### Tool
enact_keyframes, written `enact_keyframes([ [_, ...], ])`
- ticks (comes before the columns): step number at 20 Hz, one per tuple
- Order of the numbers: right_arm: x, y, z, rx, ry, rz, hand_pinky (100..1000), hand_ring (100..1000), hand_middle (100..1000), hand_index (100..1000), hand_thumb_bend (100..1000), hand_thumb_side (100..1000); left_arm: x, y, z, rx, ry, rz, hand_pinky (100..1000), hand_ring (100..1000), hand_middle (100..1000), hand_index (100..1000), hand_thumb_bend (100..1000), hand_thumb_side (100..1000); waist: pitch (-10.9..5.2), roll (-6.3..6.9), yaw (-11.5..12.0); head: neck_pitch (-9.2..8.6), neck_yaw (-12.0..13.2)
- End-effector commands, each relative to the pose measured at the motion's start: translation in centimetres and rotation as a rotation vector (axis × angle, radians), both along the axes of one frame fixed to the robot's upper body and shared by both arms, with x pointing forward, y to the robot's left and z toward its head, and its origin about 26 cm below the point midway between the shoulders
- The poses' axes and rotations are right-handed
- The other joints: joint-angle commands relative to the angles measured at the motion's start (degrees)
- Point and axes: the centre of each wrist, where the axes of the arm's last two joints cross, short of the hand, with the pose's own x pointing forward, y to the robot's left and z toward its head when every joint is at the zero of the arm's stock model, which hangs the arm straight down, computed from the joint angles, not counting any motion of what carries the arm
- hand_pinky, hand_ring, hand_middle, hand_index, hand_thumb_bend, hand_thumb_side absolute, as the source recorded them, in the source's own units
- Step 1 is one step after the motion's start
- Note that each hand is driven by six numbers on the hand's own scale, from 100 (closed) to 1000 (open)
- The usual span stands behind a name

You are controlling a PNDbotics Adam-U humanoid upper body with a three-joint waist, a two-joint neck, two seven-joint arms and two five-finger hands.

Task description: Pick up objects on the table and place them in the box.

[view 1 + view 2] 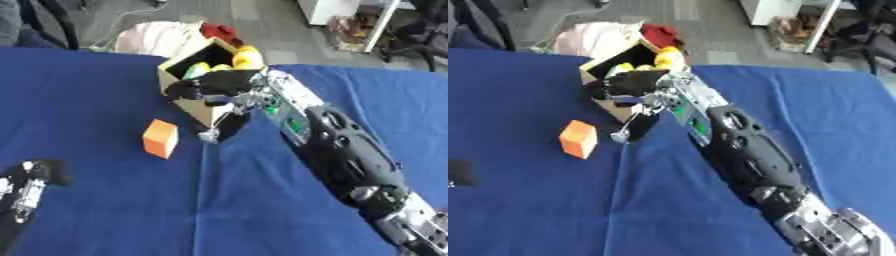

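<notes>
A small cardboard box [199,111] stands at the far middle of the blue table [105,100]. Inside it lie yellow objects [247,56] and a green one [196,70]. An orange block [161,138] sits on the cloth to the box's front left. My right hand [219,82] reaches in from the lower right and hangs over the box's front edge, fingers relaxed and pointing left, nothing seen in it. One silver-tipped finger [210,134] hangs down in front of the box. My left hand [31,182] hovers open at the lower left.
A red thing [220,32] and a pale pink-white bundle [157,37] sit just behind the box, past the table's far edge. My long right forearm [346,150] crosses the table's right half. White furniture [350,20] stands on the floor beyond.
</notes>
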Motion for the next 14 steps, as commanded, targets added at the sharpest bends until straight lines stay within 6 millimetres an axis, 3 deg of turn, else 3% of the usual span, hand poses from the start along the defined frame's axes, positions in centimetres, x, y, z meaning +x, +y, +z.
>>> enact_keyframes([
  [1, 0.0, 0.8, 0.4, -0.031, -0.015, 0.012, 898, 927, 1000, 1000, 100, 351, -0.2, 0.5, 0.9, -0.002, -0.036, 0.03, 656, 539, 484, 660, 100, 770, -1.08, 0.86, 0.2, -0.37, -0.5],
  [8, 0.4, 1.4, -1.3, -0.06, 0.011, 0.011, 896, 924, 1000, 1000, 100, 354, -0.1, 0.4, 0.9, -0.006, -0.037, 0.04, 657, 541, 486, 661, 100, 773, -1.07, 0.69, 0.4, -0.53, -0.8],
  [14, 0.3, 2.3, -1.6, -0.041, 0.006, 0.021, 895, 923, 1000, 1000, 100, 274, -0.1, 0.4, 0.9, -0.007, -0.041, 0.039, 657, 540, 485, 661, 100, 772, -0.96, 0.76, 0.7, -0.64, -1.4],
])
